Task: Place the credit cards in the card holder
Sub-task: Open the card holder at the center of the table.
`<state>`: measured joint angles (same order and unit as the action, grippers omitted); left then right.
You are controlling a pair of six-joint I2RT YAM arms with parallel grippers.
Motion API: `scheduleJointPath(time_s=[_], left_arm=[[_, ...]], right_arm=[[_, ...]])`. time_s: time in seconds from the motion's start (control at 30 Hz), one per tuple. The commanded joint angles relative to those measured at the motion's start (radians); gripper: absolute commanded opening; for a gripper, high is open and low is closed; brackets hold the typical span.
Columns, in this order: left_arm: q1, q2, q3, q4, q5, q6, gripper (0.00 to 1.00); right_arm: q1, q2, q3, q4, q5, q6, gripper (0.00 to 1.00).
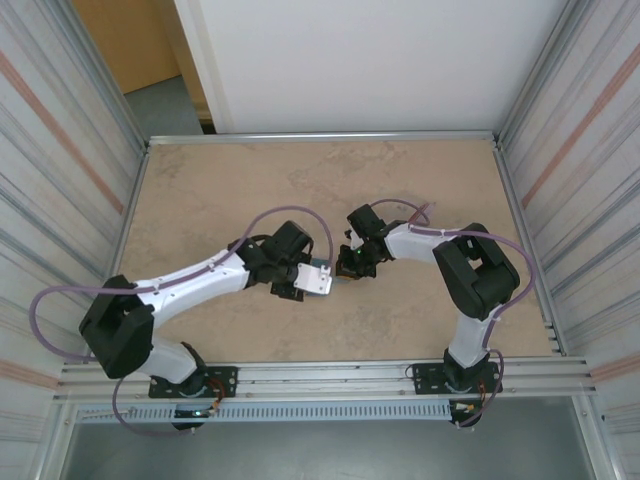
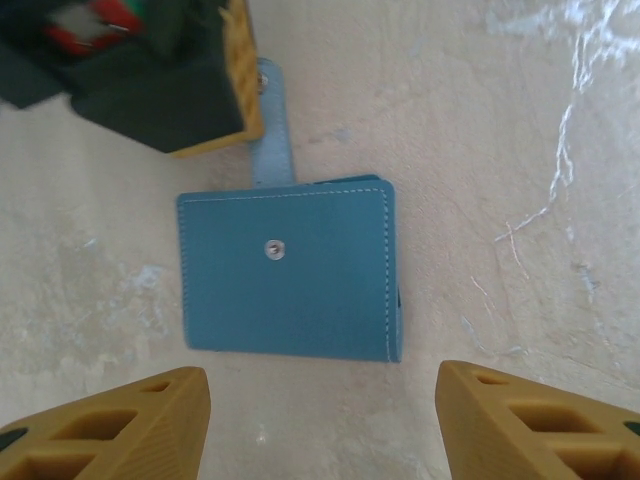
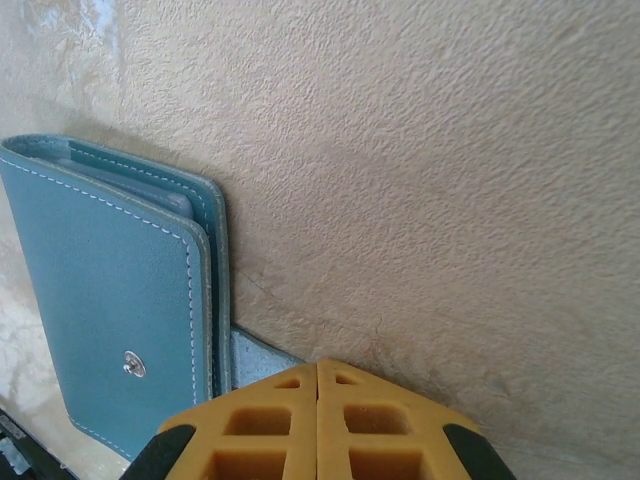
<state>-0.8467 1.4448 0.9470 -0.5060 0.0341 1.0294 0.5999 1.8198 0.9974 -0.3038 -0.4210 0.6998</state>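
Opening step, we reckon: our right gripper (image 3: 318, 375) pinches the strap (image 2: 272, 150) of the closed card holder (image 2: 290, 270), left gripper (image 2: 322, 400) hovers wide above; next we need it flipped open

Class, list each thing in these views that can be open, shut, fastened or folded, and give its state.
card holder: folded shut, lying flat on the table.
snap strap: unfastened, sticking out past the holder's edge.
left tool: open wide.
right tool: shut, at the strap's end; whether it pinches the strap is unclear.
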Motion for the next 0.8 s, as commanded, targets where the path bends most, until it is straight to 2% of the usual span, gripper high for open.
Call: scheduleJointPath(time_s=[0.0, 0.2, 0.33, 0.53, 0.77], left_arm=[[-0.029, 0.021, -0.061, 0.176, -0.080, 0.073, 0.61], [-0.064, 0.072, -0.125, 0.325, -0.129, 0.084, 0.63], [-0.064, 0.117, -0.143, 0.384, -0.140, 0.081, 0.59], [-0.068, 0.138, -0.152, 0.410, -0.135, 0.058, 0.52], [-0.062, 0.130, -0.172, 0.438, -0.163, 0.049, 0.51]], right_arm=[[0.009, 0.032, -0.031, -0.013, 0.035, 0.007, 0.06], [0.012, 0.027, -0.032, -0.014, 0.036, 0.009, 0.06], [0.016, 0.026, -0.041, -0.002, 0.039, 0.015, 0.06], [0.015, 0.023, -0.042, -0.006, 0.040, 0.009, 0.06], [0.012, 0.021, -0.037, -0.003, 0.039, 0.003, 0.07]])
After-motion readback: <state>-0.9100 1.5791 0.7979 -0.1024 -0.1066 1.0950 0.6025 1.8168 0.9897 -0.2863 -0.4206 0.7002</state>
